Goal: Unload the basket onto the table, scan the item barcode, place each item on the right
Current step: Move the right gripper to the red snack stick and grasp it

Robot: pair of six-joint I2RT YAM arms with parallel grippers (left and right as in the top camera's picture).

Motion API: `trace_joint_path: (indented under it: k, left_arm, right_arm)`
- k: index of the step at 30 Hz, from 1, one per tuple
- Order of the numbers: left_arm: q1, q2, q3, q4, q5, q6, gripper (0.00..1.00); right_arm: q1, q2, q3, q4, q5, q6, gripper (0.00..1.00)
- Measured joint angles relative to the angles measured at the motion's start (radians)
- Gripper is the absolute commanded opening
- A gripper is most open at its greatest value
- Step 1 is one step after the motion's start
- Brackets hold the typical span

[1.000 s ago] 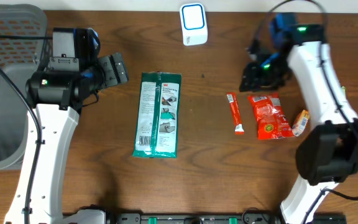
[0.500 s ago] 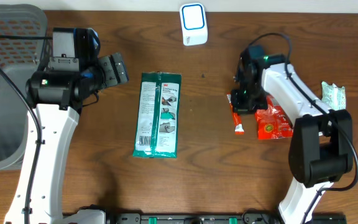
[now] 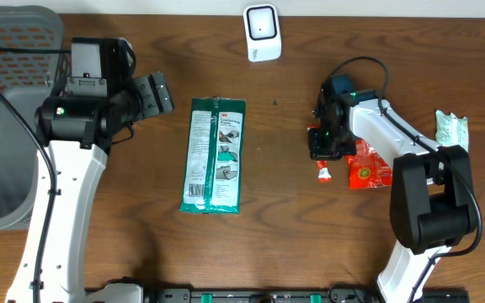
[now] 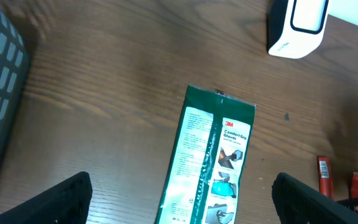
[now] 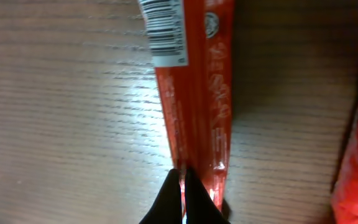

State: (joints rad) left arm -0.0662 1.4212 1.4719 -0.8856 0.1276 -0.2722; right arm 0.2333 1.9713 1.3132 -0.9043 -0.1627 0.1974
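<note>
1. Roughly placed: the red stick sachet (image 3: 322,172) lies flat on the right half of the tabletop (image 3: 293,236), midway between the far and near edges. Its barcode (image 5: 163,28) faces up at one end.
2. Handling, judged: light, thin, floppy film, probably slick. It will droop, and may slide out of a seam pinch. A hold across mid-body looks safer and leaves the barcode bare.
3. Right claw (image 5: 183,183): closed tight on the sachet's end opposite the barcode, with only a sliver of film between the tips.
4. Left claw (image 3: 154,94): gaping wide, empty, toward the left edge.
5. Around:
   - The red snack bag (image 3: 369,167) lies beside the sachet, with bare table between, and could get bumped.
   - The green packet (image 3: 214,155) lies mid-tabletop.
   - The white scanner (image 3: 261,32) stands at the far edge; nothing lies in the way to it.
</note>
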Motion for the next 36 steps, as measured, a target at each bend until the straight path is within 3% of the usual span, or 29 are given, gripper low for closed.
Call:
trace_joint_path:
  k: [8,23,36]
  left_arm:
    - [0.000,0.000,0.000,0.000,0.000,0.000,0.93]
    - [0.000,0.000,0.000,0.000,0.000,0.000,0.93]
    - [0.000,0.000,0.000,0.000,0.000,0.000,0.93]
  right_arm:
    - [-0.002,-0.042,0.009,0.016,0.026,0.001,0.01]
    - [0.008,-0.043,-0.098,0.218,0.062,0.016,0.01]
    - [0.167,-0.053,-0.124,0.285,0.063,0.029,0.01]
